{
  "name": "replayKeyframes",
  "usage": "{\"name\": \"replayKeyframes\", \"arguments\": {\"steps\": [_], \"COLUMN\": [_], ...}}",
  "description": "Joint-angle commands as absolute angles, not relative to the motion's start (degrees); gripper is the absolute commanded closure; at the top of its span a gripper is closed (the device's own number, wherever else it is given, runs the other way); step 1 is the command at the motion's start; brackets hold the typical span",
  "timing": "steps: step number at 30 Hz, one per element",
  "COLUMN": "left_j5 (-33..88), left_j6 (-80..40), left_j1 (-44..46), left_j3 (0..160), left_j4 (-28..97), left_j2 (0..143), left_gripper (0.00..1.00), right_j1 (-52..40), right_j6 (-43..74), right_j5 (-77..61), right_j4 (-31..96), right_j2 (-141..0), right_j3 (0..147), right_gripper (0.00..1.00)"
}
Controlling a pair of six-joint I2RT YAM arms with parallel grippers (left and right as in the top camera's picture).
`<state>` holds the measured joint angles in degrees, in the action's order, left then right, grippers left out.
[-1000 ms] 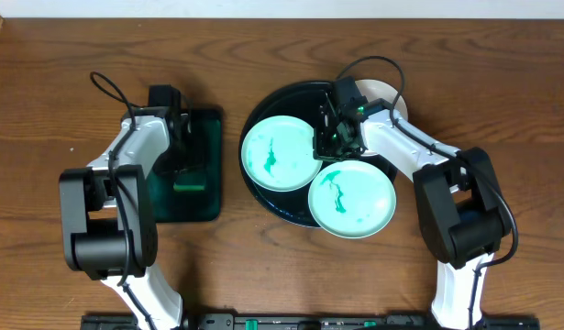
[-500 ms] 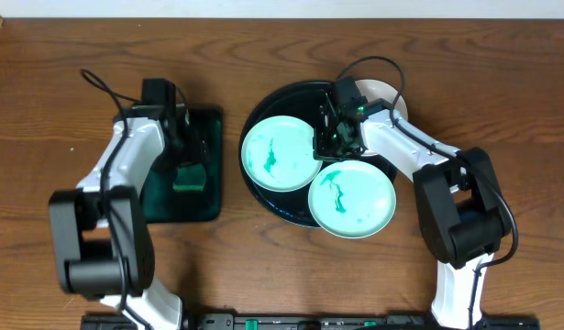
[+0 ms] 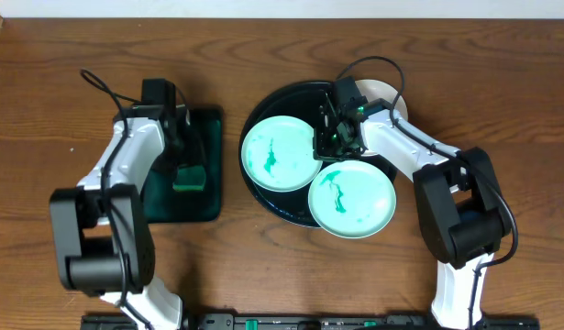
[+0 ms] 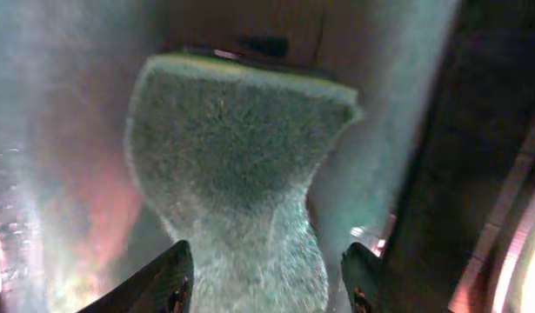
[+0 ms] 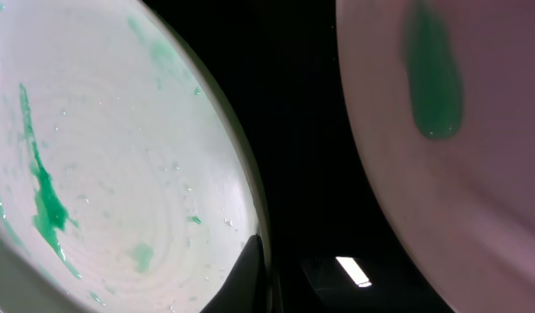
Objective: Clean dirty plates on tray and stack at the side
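Note:
The round black tray (image 3: pixel 259 188) holds two mint plates with green smears, one on its left (image 3: pixel 280 153) and one at the front right (image 3: pixel 352 200). A white plate (image 3: pixel 392 93) peeks out behind the right arm. My right gripper (image 3: pixel 329 142) is shut on the left mint plate's rim (image 5: pixel 119 156). Both fingers show there, one on each side of the rim. The white plate (image 5: pixel 441 130) fills that view's right side. My left gripper (image 3: pixel 187 165) stands open around a green sponge (image 4: pixel 241 148); the left finger (image 4: pixel 167 278) touches it and the right finger (image 4: pixel 363 278) is just apart.
The sponge (image 3: pixel 189 179) lies on a dark green rectangular tray (image 3: pixel 208 206) left of the black tray. Both arm bases stand at the table's front edge. Bare brown wood surrounds both trays.
My left arm has swung its elbow outward to the left while its gripper stayed over the sponge. Right arm and plates have not moved.

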<state>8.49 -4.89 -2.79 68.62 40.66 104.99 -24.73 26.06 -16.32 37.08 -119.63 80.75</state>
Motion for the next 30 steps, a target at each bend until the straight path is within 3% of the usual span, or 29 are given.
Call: {"name": "replayKeyframes", "arguments": {"steps": [1, 5, 7, 22, 26, 30], "left_j5": [8.36, 8.36, 8.36, 14.06, 13.72, 6.11], "left_j6": [-5.04, -5.04, -5.04, -5.02, -5.06, -5.02], "left_j1": [-2.83, -2.83, -2.83, -2.79, -2.66, -2.66], "left_j3": [69.12, 69.12, 69.12, 69.36, 69.65, 69.63], "left_j4": [40.95, 39.68, 39.31, 39.88, 39.68, 39.31], "left_j2": [108.36, 109.69, 109.67, 108.03, 101.84, 91.79], "left_gripper": [0.46, 0.67, 0.93, 0.93, 0.93, 0.93], "right_j1": [-25.93, -25.93, -25.93, -25.91, -25.91, -25.93], "right_j6": [24.58, 24.58, 24.58, 24.58, 24.49, 23.70], "right_j5": [-16.14, -16.14, -16.12, -16.12, -16.12, -16.14], "right_j4": [38.41, 38.65, 38.65, 38.89, 39.29, 39.24], "right_j2": [-121.86, -121.86, -121.86, -121.86, -121.86, -121.86], "right_j3": [80.16, 80.16, 80.16, 80.14, 80.16, 80.16], "right_gripper": [0.99, 0.99, 0.99, 0.99, 0.99, 0.99]}}
